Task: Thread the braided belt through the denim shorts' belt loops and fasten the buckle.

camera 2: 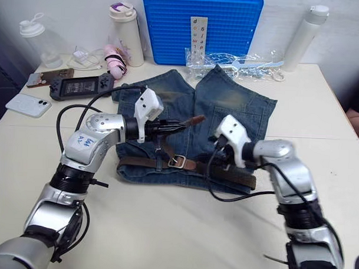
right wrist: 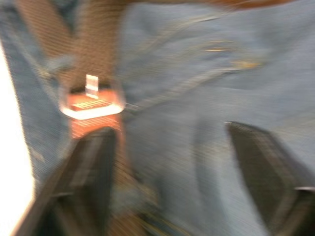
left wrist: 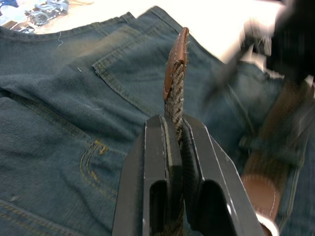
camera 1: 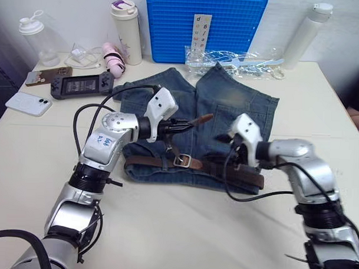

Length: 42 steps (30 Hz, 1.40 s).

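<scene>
The denim shorts [camera 1: 227, 106] lie flat on the table with the waistband toward me. The braided belt [camera 1: 149, 162] runs along that waistband, under a belt loop [camera 1: 165, 163]. Its silver buckle [camera 1: 181, 160] rests near the waistband's middle. From there the strap rises to my left gripper [camera 1: 181, 126], which is shut on it just behind the reddish leather tip [left wrist: 176, 64]. My right gripper [camera 1: 240, 155] hovers low over the shorts to the right of the buckle [right wrist: 91, 105], its fingers [right wrist: 88, 167] open with only denim between them.
A blue crate [camera 1: 205, 23] stands behind the shorts, with a plastic bag [camera 1: 235, 58] in front of it. A tumbler [camera 1: 125, 29], a game console [camera 1: 81, 85] and phones [camera 1: 28, 103] sit at the back left. A white bottle [camera 1: 307, 33] stands back right.
</scene>
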Each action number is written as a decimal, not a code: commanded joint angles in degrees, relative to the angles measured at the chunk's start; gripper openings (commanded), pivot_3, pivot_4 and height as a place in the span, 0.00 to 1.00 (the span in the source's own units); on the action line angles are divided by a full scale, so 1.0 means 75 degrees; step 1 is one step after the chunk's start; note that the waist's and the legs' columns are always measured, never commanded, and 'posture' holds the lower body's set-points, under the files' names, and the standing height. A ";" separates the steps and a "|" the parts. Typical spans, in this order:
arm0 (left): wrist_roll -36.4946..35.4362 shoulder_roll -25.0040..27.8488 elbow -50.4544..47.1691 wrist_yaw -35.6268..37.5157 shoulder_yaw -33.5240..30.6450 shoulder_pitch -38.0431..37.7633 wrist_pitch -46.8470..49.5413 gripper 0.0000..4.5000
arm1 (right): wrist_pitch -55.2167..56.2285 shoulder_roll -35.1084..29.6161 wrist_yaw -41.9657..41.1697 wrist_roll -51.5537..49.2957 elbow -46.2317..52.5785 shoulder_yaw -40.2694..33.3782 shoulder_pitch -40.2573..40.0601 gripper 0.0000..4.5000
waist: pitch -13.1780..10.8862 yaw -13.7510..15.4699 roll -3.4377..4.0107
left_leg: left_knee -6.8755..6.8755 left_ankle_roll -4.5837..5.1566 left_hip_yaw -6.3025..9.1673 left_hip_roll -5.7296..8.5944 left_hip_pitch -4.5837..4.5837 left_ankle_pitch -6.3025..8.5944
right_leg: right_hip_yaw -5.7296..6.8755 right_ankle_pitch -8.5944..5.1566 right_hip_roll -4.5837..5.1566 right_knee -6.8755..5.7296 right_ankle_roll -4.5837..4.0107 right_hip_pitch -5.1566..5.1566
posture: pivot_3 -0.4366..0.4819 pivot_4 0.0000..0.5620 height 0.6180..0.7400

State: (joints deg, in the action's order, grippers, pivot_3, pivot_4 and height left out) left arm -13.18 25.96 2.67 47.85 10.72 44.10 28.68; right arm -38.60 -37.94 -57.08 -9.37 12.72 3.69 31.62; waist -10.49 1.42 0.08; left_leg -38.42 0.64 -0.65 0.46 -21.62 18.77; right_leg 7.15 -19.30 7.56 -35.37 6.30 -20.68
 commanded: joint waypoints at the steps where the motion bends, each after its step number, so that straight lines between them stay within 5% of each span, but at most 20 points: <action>1: 0.0219 0.0153 -0.0297 0.0117 0.0037 -0.0083 -0.0459 0.00 | 0.1398 -0.0460 0.0228 0.0466 0.0256 -0.0117 0.0219 0.89 | -0.0007 -0.0014 -0.0002 | 0.0001 0.0000 -0.0006 -0.0001 0.0001 -0.0001 | -0.0002 0.0000 0.0000 0.0000 0.0000 0.0000 | 0.48 0.27 0.58; 12: 0.0883 0.0255 -0.0148 0.0363 0.0443 -0.0090 -0.1291 0.00 | 0.3353 -0.0403 0.0063 0.1075 -0.0541 0.0746 0.1141 0.89 | -0.0016 0.0002 -0.0006 | -0.0004 0.0001 -0.0011 -0.0006 0.0004 -0.0009 | 0.0000 0.0000 0.0000 -0.0005 0.0000 0.0000 | 0.48 0.27 0.58; 16: 0.0976 0.0200 -0.0085 0.0407 0.0446 -0.0010 -0.1372 0.00 | 0.3593 -0.0184 -0.0009 0.1106 -0.0853 0.1033 0.1350 0.63 | -0.0016 -0.0008 -0.0006 | -0.0016 0.0003 -0.0007 -0.0006 -0.0003 -0.0009 | 0.0007 0.0000 0.0001 -0.0008 0.0000 0.0000 | 0.48 0.27 0.58; 19: 0.1012 0.0168 -0.0048 0.0420 0.0433 0.0040 -0.1415 0.00 | 0.3661 -0.0108 -0.0118 0.1100 -0.1019 0.1145 0.1419 0.26 | -0.0017 -0.0008 -0.0005 | -0.0028 0.0003 0.0000 -0.0006 -0.0008 -0.0009 | 0.0014 0.0000 0.0001 -0.0016 0.0000 -0.0001 | 0.48 0.27 0.58; 22: 0.1038 0.0153 -0.0040 0.0424 0.0419 0.0052 -0.1442 0.00 | 0.3680 -0.0077 -0.0159 0.1090 -0.1079 0.1192 0.1406 0.01 | -0.0017 -0.0007 -0.0005 | -0.0042 0.0004 0.0007 -0.0006 -0.0017 -0.0009 | 0.0019 0.0000 0.0001 -0.0018 0.0000 -0.0001 | 0.48 0.27 0.58; 27: 0.1057 0.0079 0.0067 0.0272 0.0281 0.0095 -0.1523 0.00 | 0.3751 -0.0090 -0.0188 0.1084 -0.1100 0.1161 0.1312 0.01 | -0.0017 -0.0009 -0.0004 | -0.0069 0.0004 0.0023 -0.0007 -0.0043 -0.0009 | 0.0031 0.0000 0.0002 -0.0024 0.0000 -0.0010 | 0.48 0.27 0.58; 33: 0.1106 -0.0080 0.0048 0.0416 0.0363 0.0175 -0.1888 0.55 | 0.3721 -0.0109 -0.0218 0.1041 -0.1056 0.1121 0.1259 0.00 | -0.0017 -0.0008 -0.0004 | -0.0092 0.0007 0.0025 -0.0006 -0.0088 -0.0011 | 0.0036 0.0000 0.0004 -0.0046 0.0000 -0.0051 | 0.48 0.27 0.58; 38: 0.1347 -0.0165 0.0357 0.0346 0.0461 0.0281 -0.2288 0.55 | 0.3632 -0.0111 -0.0185 0.1022 -0.1011 0.1085 0.1247 0.00 | -0.0017 -0.0008 -0.0004 | -0.0092 0.0007 0.0021 -0.0006 -0.0088 -0.0011 | 0.0033 0.0000 0.0003 -0.0055 0.0000 -0.0057 | 0.48 0.27 0.58; 42: 0.1362 -0.0258 0.0570 0.0387 0.0445 0.0366 -0.2472 0.27 | 0.3550 -0.0125 -0.0167 0.0996 -0.0957 0.1053 0.1242 0.00 | -0.0017 -0.0008 -0.0004 | -0.0093 0.0008 0.0018 -0.0006 -0.0088 -0.0012 | 0.0031 0.0000 0.0004 -0.0060 0.0000 -0.0062 | 0.48 0.27 0.58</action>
State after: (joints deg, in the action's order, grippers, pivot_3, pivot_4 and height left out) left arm -2.99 24.40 7.72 50.71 14.51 45.45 11.51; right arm -11.83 -38.67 -58.42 -1.01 3.32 13.20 40.97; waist -10.61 1.36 0.05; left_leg -39.12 0.70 -0.52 0.42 -22.29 18.69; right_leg 7.38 -19.30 7.59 -35.83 6.30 -21.15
